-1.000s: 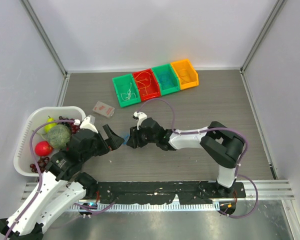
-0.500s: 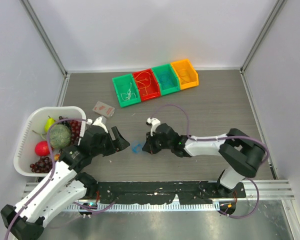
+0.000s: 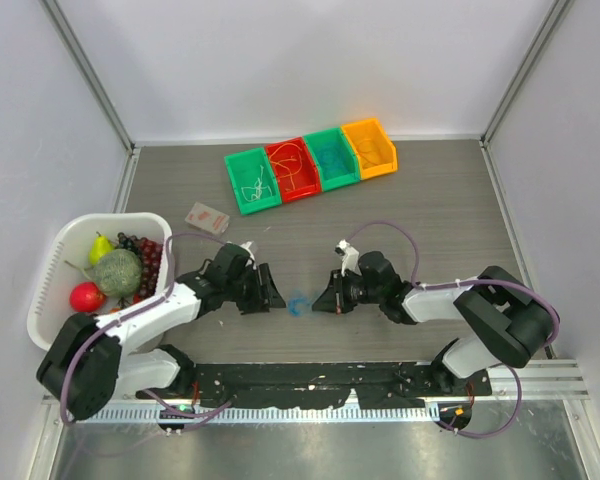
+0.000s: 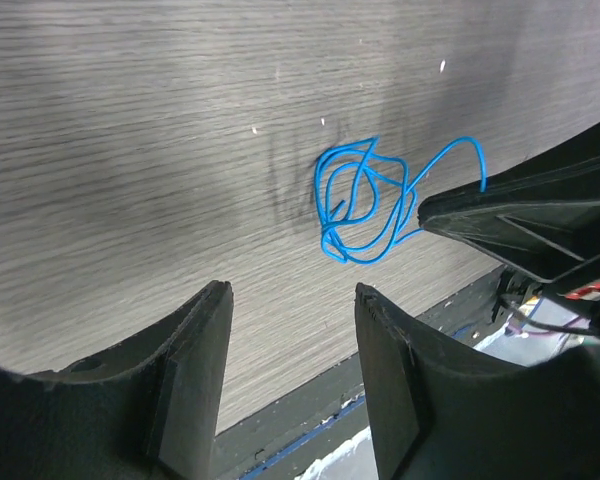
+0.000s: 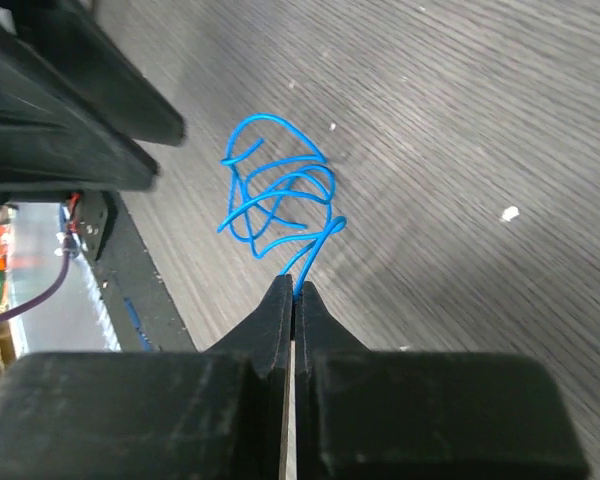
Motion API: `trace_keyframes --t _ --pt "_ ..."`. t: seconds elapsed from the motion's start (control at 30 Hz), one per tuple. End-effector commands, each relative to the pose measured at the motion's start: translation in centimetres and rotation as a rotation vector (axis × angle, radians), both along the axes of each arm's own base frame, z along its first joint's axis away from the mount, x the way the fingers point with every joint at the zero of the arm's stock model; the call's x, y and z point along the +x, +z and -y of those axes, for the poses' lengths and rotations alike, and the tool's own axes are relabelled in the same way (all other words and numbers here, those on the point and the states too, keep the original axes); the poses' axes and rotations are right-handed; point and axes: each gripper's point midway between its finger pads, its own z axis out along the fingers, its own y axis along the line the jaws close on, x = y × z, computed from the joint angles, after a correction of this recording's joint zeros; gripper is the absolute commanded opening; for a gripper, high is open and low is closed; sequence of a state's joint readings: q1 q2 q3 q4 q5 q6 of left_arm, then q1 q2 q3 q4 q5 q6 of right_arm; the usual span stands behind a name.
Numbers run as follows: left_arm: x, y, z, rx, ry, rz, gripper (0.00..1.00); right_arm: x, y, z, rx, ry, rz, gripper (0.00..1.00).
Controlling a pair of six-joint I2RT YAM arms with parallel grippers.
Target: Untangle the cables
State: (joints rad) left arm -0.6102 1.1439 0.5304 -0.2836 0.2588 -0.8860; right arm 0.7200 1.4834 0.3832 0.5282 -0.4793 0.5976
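**Blue cable pinched at one end, tangle lying between the two tools**

The blue cable [image 3: 298, 303] lies on the grey wood-grain tabletop [image 3: 430, 220], near its front edge and between the two arms. Most of it is bunched into a small, roughly round knot of overlapping loops. In the top view its longer axis runs left to right, from one tool toward the other.

In the left wrist view, one strand of the blue cable [image 4: 360, 200] arches out of the knot and comes down at the tip of the right tool. In the right wrist view, the knot [image 5: 280, 200] stretches away from that tip, and a narrow loop leads back into it.

The right tool [image 3: 318, 306] is clenched, fingertips pressed together [image 5: 293, 290], grasping that narrow loop. It sits low over the tabletop and points left at the knot.

The left tool [image 3: 273, 298] faces it from the other side. It is released: its two fingers stand apart [image 4: 292, 292] with only bare tabletop between them. The knot is just beyond them, not touched.

Four bins stand in a slanted row at the far side:
- The green bin [image 3: 238, 195] holds a whitish cable [image 3: 252, 183].
- The red bin [image 3: 280, 190] holds an orange-yellow cable [image 3: 295, 165].
- The contents of the other two are too fine to tell.

A small packet [image 3: 207, 217] lies near the bins; its print is too small to read. A white basket [image 3: 50, 270] of fruit stands at the left.
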Motion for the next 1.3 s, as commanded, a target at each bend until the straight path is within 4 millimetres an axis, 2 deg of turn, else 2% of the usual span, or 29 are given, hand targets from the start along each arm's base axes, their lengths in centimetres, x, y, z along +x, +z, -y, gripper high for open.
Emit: trace_keyframes --t 0.0,0.23,0.43,0.67,0.83,0.87,0.93,1.0,1.03,1.07,1.1,1.13,1.2,1.27 --pt "1.8 1.4 3.2 -0.072 -0.103 0.108 0.56 0.6 3.3 -1.1 0.127 0.037 0.061 0.01" --pt "2.7 -0.5 4.1 -0.051 -0.124 0.075 0.45 1.1 3.0 -0.6 0.123 0.025 0.056 0.01" --pt "3.8 -0.3 4.2 -0.033 -0.112 0.114 0.39 1.1 2.5 -0.5 0.115 0.031 0.049 0.01" --pt "4.5 -0.4 5.5 -0.067 -0.129 0.095 0.37 1.1 2.2 -0.6 0.114 0.036 0.038 0.01" --pt "4.6 -1.0 5.8 -0.06 -0.137 0.083 0.25 1.2 2.2 -0.6 0.113 0.036 0.042 0.01" --pt "4.8 -0.9 5.7 -0.058 -0.137 0.09 0.19 1.1 2.2 -0.6 0.111 0.036 0.045 0.01" --pt "5.3 -0.4 5.6 -0.043 -0.133 0.116 0.0 1.2 2.2 -0.4 0.1 0.026 0.048 0.01" --pt "5.8 0.1 4.3 0.027 -0.098 0.149 0.0 1.4 0.1 1.3 -0.03 -0.033 0.011 0.01" --pt "6.0 0.3 3.4 0.071 -0.074 0.165 0.0 3.7 -0.6 2.8 -0.131 -0.166 0.051 0.01" --pt "6.1 0.7 2.4 0.11 -0.051 0.184 0.0 3.8 -1.7 5.0 -0.249 -0.236 0.035 0.01" --pt "6.3 1.2 1.3 0.148 -0.021 0.208 0.0 5.3 -1.8 6.7 -0.333 -0.331 0.079 0.01" --pt "6.2 1.8 0.4 0.172 0.001 0.229 0.0 5.9 -1.7 9.1 -0.435 -0.406 0.118 0.01" --pt "6.1 2.9 -0.8 0.187 0.034 0.273 0.0 5.8 -0.3 9.5 -0.431 -0.415 0.154 0.02" --pt "5.5 4.1 -0.9 0.15 0.039 0.294 0.0 5.2 0.7 9.6 -0.445 -0.402 0.175 0.07"
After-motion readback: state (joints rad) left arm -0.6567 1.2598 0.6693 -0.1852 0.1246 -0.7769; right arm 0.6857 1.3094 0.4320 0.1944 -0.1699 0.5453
